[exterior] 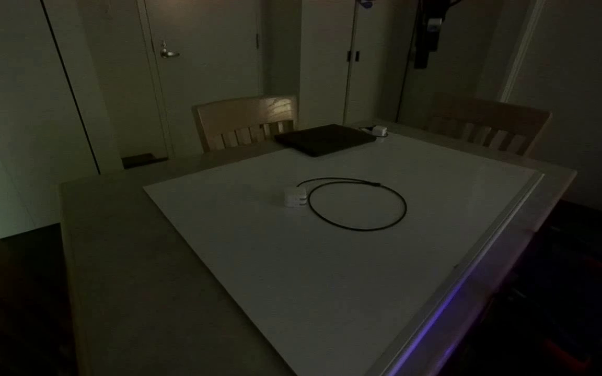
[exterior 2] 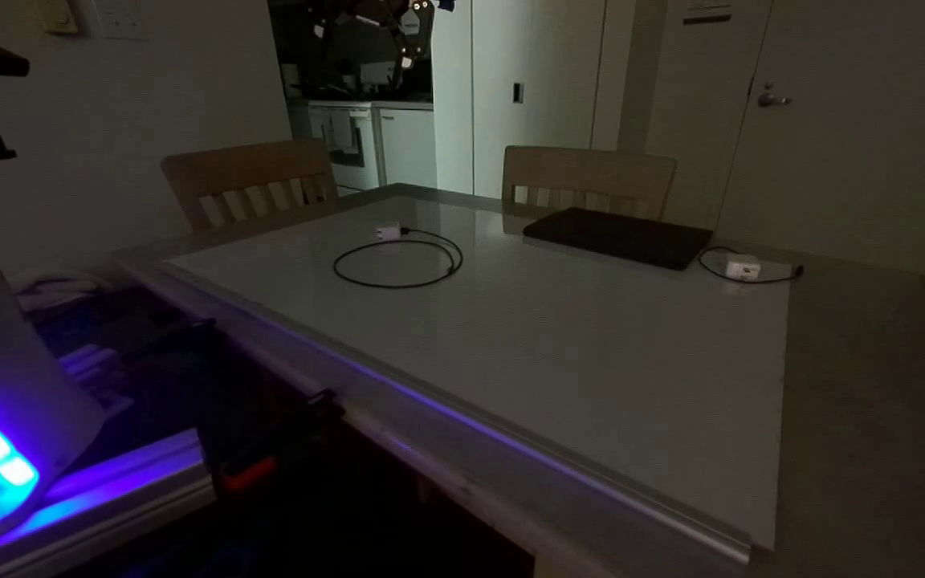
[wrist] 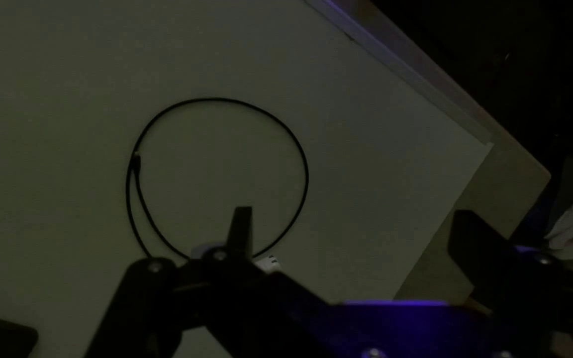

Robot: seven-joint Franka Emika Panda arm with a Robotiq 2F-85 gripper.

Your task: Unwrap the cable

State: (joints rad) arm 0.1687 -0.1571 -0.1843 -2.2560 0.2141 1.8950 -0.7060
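Observation:
The cable is a thin black cord lying in one wide loop on a white board. Its small white plug sits beside the loop. The cable and plug also show in an exterior view. In the wrist view the cable has its free end lying against the loop, and the plug is partly hidden behind a finger. My gripper is open, with nothing between its fingers. It hangs high above the table, at the top edge of both exterior views, apart from the cable.
A flat black rectangular pad lies at the board's edge. A second white plug with a short black cord lies beside it. The white board has a raised metal rail along one side. Wooden chairs stand around the table. The room is dim.

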